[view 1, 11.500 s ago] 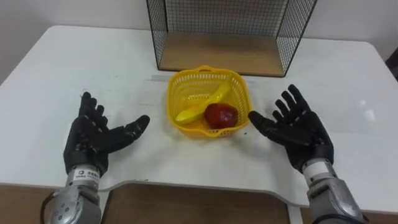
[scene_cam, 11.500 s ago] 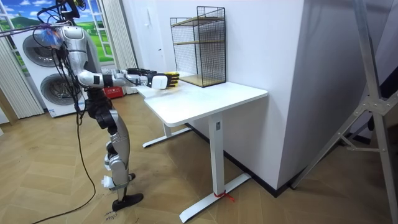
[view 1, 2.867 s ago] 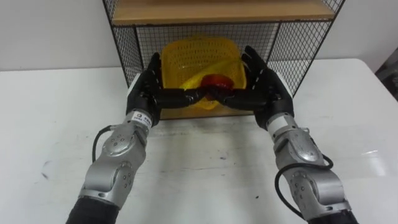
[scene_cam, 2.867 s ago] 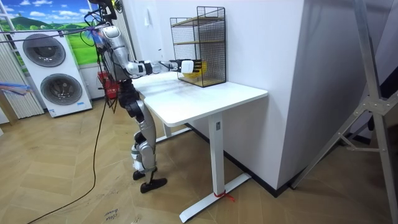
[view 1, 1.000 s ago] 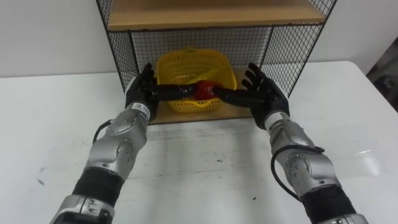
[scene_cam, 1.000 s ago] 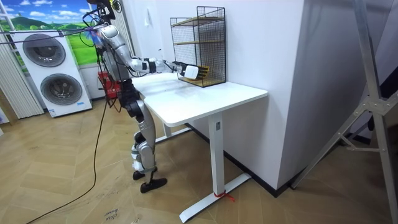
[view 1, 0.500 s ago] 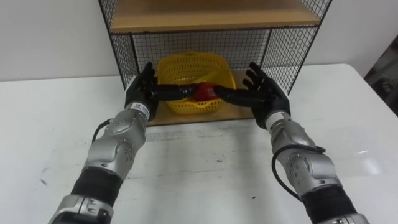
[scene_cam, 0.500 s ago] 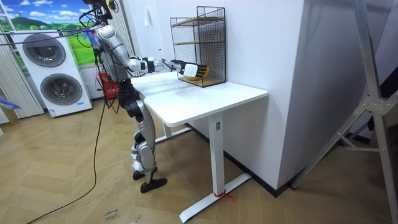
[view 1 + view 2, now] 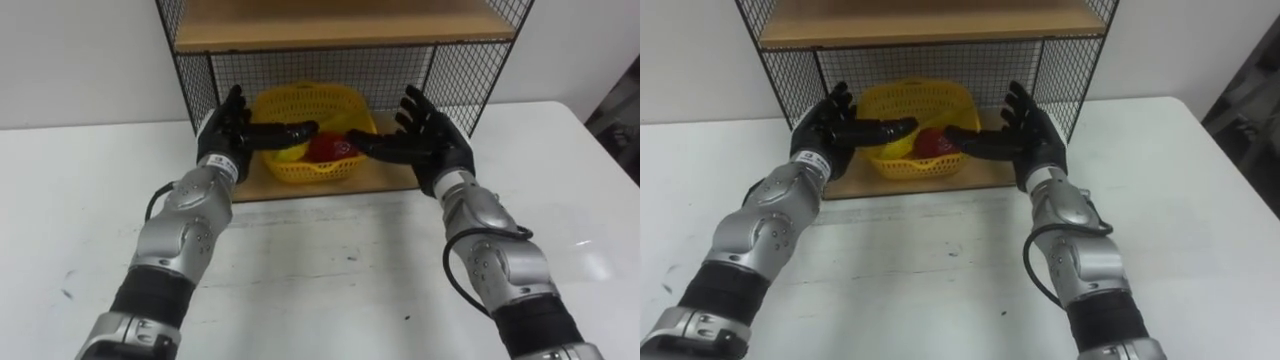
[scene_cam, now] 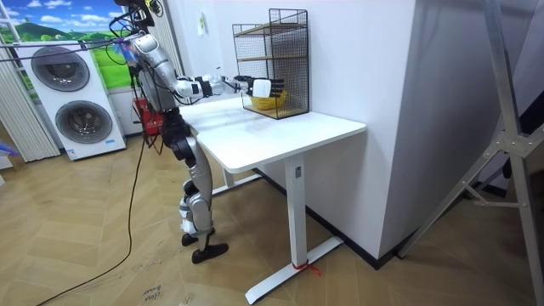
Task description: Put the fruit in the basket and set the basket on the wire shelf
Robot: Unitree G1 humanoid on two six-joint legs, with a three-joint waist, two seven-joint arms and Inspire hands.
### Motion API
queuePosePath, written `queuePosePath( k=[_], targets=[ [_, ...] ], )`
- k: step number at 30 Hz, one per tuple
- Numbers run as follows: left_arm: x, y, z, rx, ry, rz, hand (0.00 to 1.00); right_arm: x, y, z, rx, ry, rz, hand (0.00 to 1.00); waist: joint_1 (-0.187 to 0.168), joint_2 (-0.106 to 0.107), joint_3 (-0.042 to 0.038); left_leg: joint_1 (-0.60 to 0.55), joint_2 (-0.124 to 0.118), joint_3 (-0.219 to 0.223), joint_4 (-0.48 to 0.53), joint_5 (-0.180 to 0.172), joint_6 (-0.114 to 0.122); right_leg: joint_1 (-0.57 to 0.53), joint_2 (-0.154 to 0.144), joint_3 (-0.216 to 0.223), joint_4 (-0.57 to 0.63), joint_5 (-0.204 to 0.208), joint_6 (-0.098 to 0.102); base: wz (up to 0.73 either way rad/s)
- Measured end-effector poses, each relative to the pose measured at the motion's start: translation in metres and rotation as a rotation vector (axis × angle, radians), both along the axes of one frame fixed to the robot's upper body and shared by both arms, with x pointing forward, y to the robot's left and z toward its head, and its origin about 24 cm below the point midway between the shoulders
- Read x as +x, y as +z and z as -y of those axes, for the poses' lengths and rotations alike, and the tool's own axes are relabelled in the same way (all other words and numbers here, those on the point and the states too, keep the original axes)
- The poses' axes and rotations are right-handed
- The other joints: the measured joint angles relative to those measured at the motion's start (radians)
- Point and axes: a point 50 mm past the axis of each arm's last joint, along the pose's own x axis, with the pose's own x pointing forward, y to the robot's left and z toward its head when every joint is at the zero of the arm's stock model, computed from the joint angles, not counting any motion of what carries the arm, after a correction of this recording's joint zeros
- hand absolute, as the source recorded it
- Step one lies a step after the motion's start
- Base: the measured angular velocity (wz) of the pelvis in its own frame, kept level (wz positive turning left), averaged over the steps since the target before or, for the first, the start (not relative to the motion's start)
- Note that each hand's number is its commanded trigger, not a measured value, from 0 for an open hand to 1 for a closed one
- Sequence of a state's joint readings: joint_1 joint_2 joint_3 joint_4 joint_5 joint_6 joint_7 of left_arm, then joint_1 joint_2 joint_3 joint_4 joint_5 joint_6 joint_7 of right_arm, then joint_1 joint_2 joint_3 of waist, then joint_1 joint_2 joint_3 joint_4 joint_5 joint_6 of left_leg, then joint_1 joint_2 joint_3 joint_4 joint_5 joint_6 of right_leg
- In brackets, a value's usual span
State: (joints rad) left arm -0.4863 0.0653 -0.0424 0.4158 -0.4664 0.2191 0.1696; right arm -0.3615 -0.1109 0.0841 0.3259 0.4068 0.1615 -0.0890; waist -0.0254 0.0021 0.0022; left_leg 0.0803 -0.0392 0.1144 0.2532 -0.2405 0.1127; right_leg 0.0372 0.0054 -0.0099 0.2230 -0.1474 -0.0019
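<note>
The yellow basket point(image 9: 300, 104) rests on the bottom wooden board of the black wire shelf point(image 9: 196, 78), with a red fruit point(image 9: 323, 148) and a yellow banana point(image 9: 287, 153) inside. My left hand point(image 9: 228, 130) is open just left of the basket, and my right hand point(image 9: 428, 138) is open to its right. Both thumbs reach inward across the basket's front. Neither hand grips the basket. In the room view I stand at the white table's long side, on the room view's left, with both arms stretched toward the basket point(image 10: 270, 103) in the shelf.
The shelf's upper wooden board point(image 9: 340, 22) hangs low over the basket, and mesh walls close its sides and back. The white table point(image 9: 330, 270) spreads wide in front. Washing machines point(image 10: 72, 93) stand behind me in the room view.
Both hands have lifted a little and drawn away from the basket's sides. The basket stays on the shelf's bottom board.
</note>
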Motion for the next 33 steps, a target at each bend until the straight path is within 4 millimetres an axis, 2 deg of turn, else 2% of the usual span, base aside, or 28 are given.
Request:
queuePosePath(
  k=[3, 9, 14, 25, 33],
  targets=[
    [0.0, 0.013, 0.001, -0.002, 0.007, 0.053, 0.0, 0.0, 0.006, -0.001, -0.023, 0.002, 0.027, 0.0, -0.002, 0.002, -0.0012, 0.002, 0.0, 0.0, 0.0, 0.0, 0.0, 0.003, 0.0, 0.0, -0.003, 0.001, 0.0, 0.0],
    [-0.01, 0.022, 0.001, -0.002, 0.006, 0.115, 0.0, -0.003, 0.018, -0.002, -0.019, 0.007, 0.087, 0.0, 0.0, 0.004, -0.0037, 0.019, 0.0, 0.0, -0.014, 0.003, -0.002, 0.015, 0.0, 0.0, -0.002, 0.001, 0.0, 0.0],
    [-0.019, 0.018, -0.001, 0.004, 0.012, 0.123, 0.0, -0.003, 0.029, -0.002, -0.063, 0.014, 0.138, 0.0, 0.007, 0.002, -0.0058, 0.031, 0.004, 0.01, -0.02, 0.008, -0.006, 0.017, 0.005, 0.005, -0.002, 0.004, -0.005, -0.05],
    [-0.028, 0.017, -0.008, 0.022, 0.027, 0.141, 0.0, -0.004, 0.029, -0.002, -0.117, 0.048, 0.152, 0.0, 0.009, -0.002, -0.0089, 0.038, 0.011, -0.009, -0.055, 0.026, -0.026, 0.016, 0.015, -0.017, -0.004, 0.012, -0.017, 0.04],
    [-0.049, 0.011, -0.012, 0.0, 0.02, 0.161, 0.0, -0.026, 0.026, 0.003, -0.051, 0.035, 0.165, 0.0, 0.004, -0.01, -0.0081, 0.041, 0.011, -0.01, -0.067, 0.027, -0.027, 0.024, 0.016, -0.02, -0.021, 0.014, -0.02, 0.0]
  ],
)
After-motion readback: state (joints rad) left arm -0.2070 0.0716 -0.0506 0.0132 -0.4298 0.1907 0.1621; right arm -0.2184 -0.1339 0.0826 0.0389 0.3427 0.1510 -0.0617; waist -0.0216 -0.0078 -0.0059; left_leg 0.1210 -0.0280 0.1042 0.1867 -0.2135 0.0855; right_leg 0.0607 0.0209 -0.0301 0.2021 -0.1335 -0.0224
